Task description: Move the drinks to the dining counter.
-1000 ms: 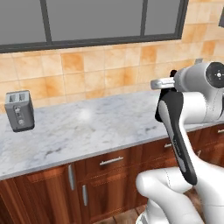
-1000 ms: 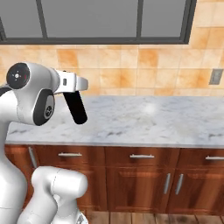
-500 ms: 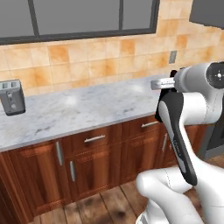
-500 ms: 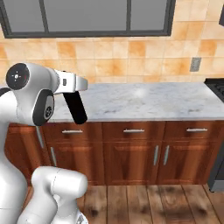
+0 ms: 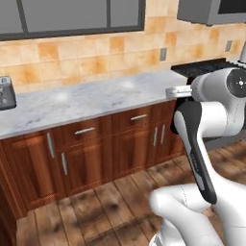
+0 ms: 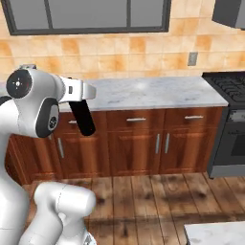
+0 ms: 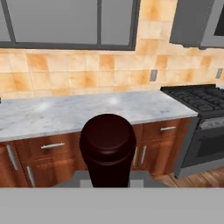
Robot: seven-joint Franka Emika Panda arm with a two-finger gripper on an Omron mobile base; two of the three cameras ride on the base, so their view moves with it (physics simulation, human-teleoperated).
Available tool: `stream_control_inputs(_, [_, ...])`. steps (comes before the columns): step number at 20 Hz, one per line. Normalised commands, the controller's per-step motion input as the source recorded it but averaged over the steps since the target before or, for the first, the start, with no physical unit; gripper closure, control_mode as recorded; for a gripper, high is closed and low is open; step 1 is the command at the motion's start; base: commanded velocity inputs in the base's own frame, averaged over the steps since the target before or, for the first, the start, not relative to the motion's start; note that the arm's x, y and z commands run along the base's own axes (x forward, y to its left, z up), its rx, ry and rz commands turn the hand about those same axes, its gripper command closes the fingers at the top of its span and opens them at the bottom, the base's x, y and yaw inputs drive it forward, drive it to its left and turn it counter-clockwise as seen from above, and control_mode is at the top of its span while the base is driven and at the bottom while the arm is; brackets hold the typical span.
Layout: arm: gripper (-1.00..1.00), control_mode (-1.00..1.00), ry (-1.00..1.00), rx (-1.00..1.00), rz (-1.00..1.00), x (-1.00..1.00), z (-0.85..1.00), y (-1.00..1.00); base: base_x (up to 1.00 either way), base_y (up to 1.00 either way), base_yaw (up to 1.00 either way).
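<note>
My gripper (image 6: pixel 80 98) is shut on the neck of the near-black wine bottle (image 6: pixel 83 117), which hangs tilted below the hand, out in front of the cabinets. The same bottle (image 5: pixel 194 149) shows large and close in the hand view. Seen end-on in the hand view, the bottle (image 7: pixel 108 144) is a dark round shape that covers my fingertips. The carton is out of view. A marble corner (image 6: pixel 215 233) shows at the lower right; I cannot tell whether it is the dining counter.
A marble top (image 6: pixel 153 93) over handled wooden cabinets (image 6: pixel 136 143) runs along the tiled wall. A toaster (image 5: pixel 5 93) stands at its left end. A black stove (image 6: pixel 229 119) is at its right end, under a hood. Wood floor (image 6: pixel 143 201) lies between me and the cabinets.
The whole picture has shifted: the base has backed away from the counter and moved right, bringing floor and stove into view. The bottle stays in my shut gripper.
</note>
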Motion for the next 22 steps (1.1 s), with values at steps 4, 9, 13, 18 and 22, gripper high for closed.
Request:
stream_control_inputs(4, [1.00, 1.00, 0.00, 0.00, 0.00, 0.00, 0.00, 0.00, -0.58, 0.00, -0.35])
stream_control_inputs(9, [1.00, 1.00, 0.00, 0.00, 0.00, 0.00, 0.00, 0.00, -0.45, 0.00, -0.45])
stream_control_inputs(13, [1.00, 1.00, 0.00, 0.00, 0.00, 0.00, 0.00, 0.00, -0.43, 0.00, -0.45])
stream_control_inputs(18, [1.00, 1.00, 0.00, 0.00, 0.00, 0.00, 0.00, 0.00, -0.42, 0.00, -0.44])
stream_control_inputs(22, [1.00, 1.00, 0.00, 0.00, 0.00, 0.00, 0.00, 0.00, -0.34, 0.00, -0.44])
